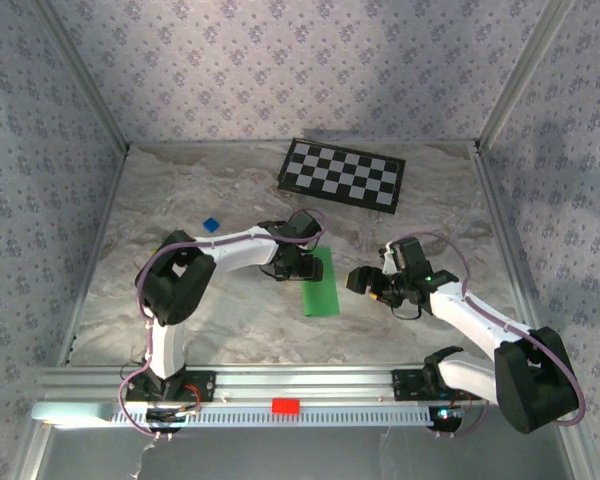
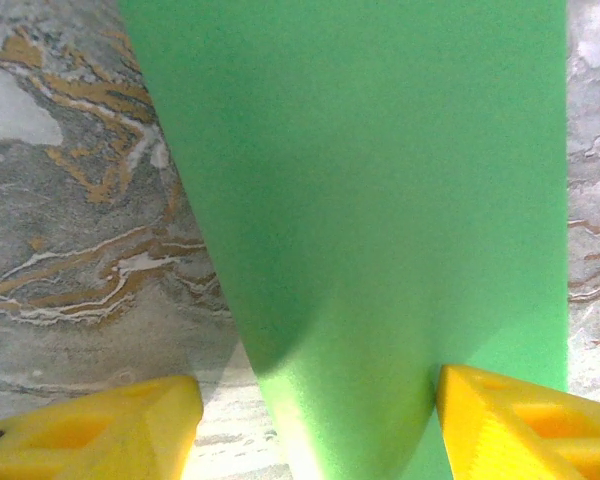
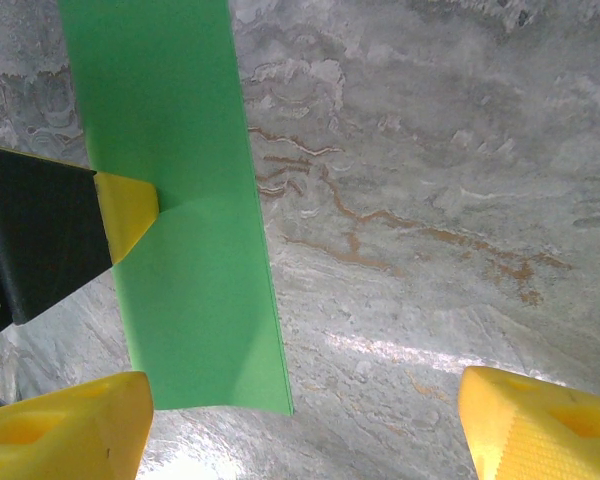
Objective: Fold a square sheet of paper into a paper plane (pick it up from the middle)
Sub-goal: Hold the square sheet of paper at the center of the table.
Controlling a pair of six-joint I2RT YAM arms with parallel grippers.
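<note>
Yellow fingers (image 2: 520, 425) of my left gripper (image 2: 320, 395) straddle, wide apart, one edge of a thin bright green folded paper strip (image 1: 320, 283) on the marbled table (image 1: 210, 310); right gripper (image 3: 308, 400) gapes beside it; flimsy, crease-prone; I'd pinch its middle.

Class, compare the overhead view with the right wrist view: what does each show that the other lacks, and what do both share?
The overhead view adds the checkerboard and the blue block. The right wrist view adds a close look at a yellow fingertip of the left gripper against the green paper, with the right gripper open. Both share the folded paper and the marbled table.
</note>
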